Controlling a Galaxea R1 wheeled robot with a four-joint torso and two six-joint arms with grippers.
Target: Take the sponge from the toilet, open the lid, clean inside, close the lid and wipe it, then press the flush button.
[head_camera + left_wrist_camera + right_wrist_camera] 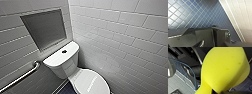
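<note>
One yellow sponge, soft & light, squashes at one end where the right tool clamps it; prob. needs a deep grip. The lid is down.

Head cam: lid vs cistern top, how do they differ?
Shape: the lid is an oval; the cistern top is a rounded rectangle.
Marks: the cistern top carries the dark flush button in its middle; the lid has a small grey print.
Place: the cistern top sits higher, just below the niche; the lid lies lower and nearer the camera, shut.
Shared: both are white and glossy.
</note>
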